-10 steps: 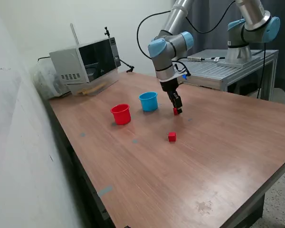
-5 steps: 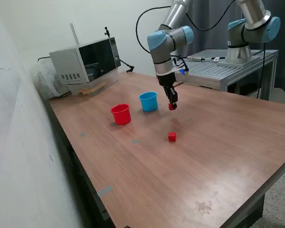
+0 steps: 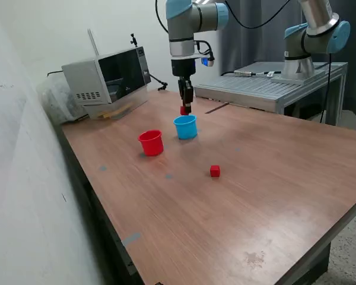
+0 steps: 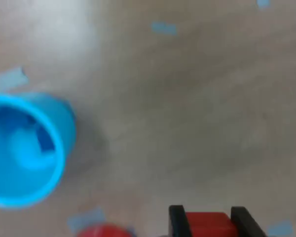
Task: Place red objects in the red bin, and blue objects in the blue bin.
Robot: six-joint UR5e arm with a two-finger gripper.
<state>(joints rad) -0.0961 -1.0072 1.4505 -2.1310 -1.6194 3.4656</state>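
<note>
since the earlier frames the arm has lifted and swung toward the exterior view's left, carrying a red cube [image 3: 183, 110] from low over the table [image 3: 273, 178] to a spot in the air off to the side of the blue cup [image 3: 185, 127]. the gripper [image 3: 184, 109] points straight down, and its two black fingers [image 4: 176, 220] are closed on the cube's opposite sides; the wrist view shows the cube [image 4: 205, 224] pinched squarely between them, its flat top facing the camera. being a cube, it has no long axis to speak of.

the blue cup stands upright, mouth up, and in the wrist view the blue cup [image 4: 24, 148] holds dark blue shapes on its floor, too blurred to count. the red cup [image 3: 151, 142] stands upright just beside it on the exterior view's left; what lies inside it cannot be told. only a sliver of its rim [image 4: 103, 231] shows in the wrist view.

a second red cube [image 3: 215, 171] sits flat on the table, well apart from both cups, toward the near edge. a microwave [image 3: 107, 74] stands at the far corner.
</note>
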